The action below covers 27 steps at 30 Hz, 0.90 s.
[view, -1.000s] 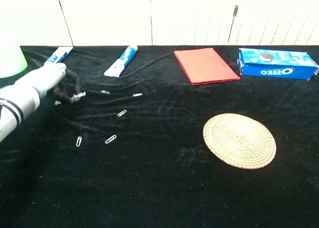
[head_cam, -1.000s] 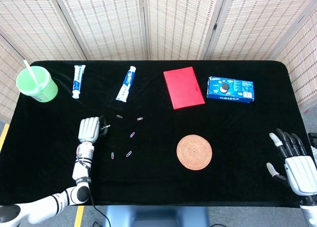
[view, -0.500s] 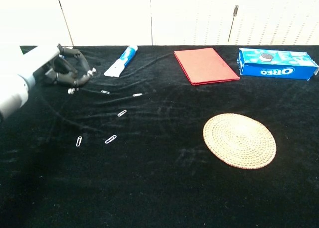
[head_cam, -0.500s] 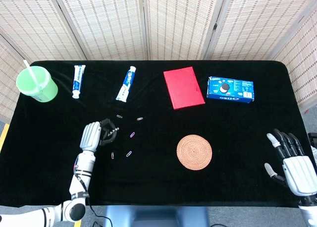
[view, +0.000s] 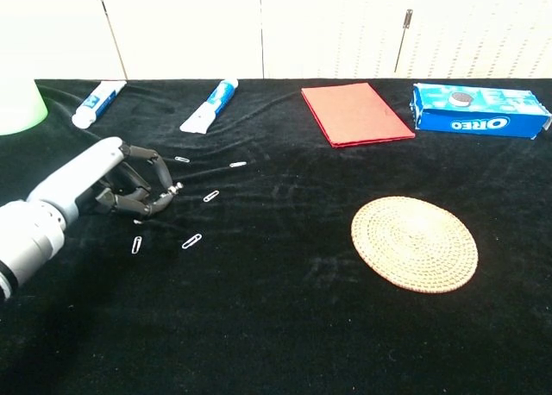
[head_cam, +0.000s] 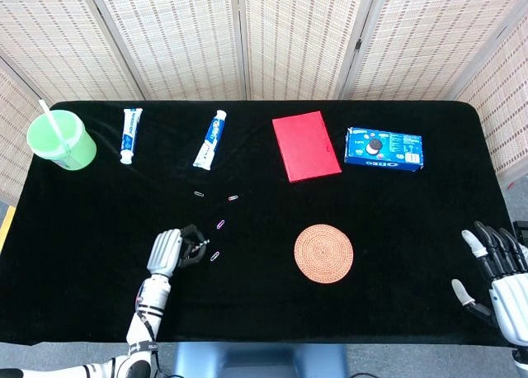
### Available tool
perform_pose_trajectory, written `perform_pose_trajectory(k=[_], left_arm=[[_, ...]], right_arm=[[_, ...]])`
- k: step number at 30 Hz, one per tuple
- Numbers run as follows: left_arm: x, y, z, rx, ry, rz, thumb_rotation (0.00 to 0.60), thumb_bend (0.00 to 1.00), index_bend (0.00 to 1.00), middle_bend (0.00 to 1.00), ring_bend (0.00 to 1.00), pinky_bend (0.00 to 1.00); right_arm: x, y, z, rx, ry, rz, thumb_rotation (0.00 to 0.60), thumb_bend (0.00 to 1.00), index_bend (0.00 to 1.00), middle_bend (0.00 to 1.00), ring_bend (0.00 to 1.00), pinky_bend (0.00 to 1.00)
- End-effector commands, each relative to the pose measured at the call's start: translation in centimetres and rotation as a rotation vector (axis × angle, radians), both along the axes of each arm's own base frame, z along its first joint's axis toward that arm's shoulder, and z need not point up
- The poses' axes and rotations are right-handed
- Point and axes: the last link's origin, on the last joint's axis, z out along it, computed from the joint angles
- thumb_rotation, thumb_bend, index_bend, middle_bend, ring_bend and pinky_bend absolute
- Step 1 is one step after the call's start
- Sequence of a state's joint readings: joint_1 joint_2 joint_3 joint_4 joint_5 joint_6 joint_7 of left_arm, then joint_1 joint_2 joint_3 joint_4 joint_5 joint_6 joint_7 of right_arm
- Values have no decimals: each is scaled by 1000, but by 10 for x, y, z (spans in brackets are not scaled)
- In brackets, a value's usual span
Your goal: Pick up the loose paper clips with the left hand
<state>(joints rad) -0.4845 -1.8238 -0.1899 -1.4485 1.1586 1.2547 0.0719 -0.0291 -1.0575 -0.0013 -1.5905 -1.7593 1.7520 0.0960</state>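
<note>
Several loose paper clips lie on the black cloth: one (view: 182, 159) far left, one (view: 237, 165) beside it, one (view: 210, 196) in the middle, and two near ones (view: 191, 241) (view: 136, 244). My left hand (view: 103, 188) hovers low between them with its fingers curled and the tips brought together, just left of the middle clip. No clip shows between the tips. From the head view the left hand (head_cam: 172, 251) sits just left of a near clip (head_cam: 214, 255). My right hand (head_cam: 497, 271) is at the table's near right corner with its fingers spread and nothing in it.
A woven round coaster (head_cam: 323, 253) lies right of the clips. Along the far side are a green cup with a straw (head_cam: 62, 140), two toothpaste tubes (head_cam: 130, 134) (head_cam: 210, 139), a red notebook (head_cam: 306, 145) and a blue Oreo box (head_cam: 384, 148).
My left hand has moved nearer and to the right, from beside the far clips to the near pair, with its fingers still curled. The right hand has risen a little.
</note>
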Motion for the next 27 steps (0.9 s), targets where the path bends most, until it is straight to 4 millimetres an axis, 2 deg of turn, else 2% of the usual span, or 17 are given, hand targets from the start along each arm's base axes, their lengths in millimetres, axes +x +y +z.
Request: perform_pose_trajectory(k=[1, 9, 18, 22, 27], left_arm=[[-2, -1, -3, -5, 2, 6, 600, 528, 835, 1000, 1000, 1000], [-13, -2, -10, -24, -2, 44, 600, 528, 835, 1000, 1000, 1000], [-18, 5, -1, 8, -19, 55, 600, 529, 835, 1000, 1000, 1000], [-15, 5, 0, 6, -23, 45, 600, 531, 835, 1000, 1000, 1000], [-4, -2, -11, -31, -18, 14, 600, 532, 835, 1000, 1000, 1000]], right_arm=[[-1, 1, 1, -4, -1, -2, 600, 346, 0, 0, 0, 0], [-1, 2, 3, -13, -6, 3, 600, 347, 0, 0, 0, 0], [-1, -2, 1, -8, 0, -5, 600, 346, 0, 0, 0, 0], [0, -2, 2, -14, -1, -5, 600, 346, 0, 0, 0, 0], [-1, -1, 6, -26, -14, -8, 600, 346, 0, 0, 0, 0]])
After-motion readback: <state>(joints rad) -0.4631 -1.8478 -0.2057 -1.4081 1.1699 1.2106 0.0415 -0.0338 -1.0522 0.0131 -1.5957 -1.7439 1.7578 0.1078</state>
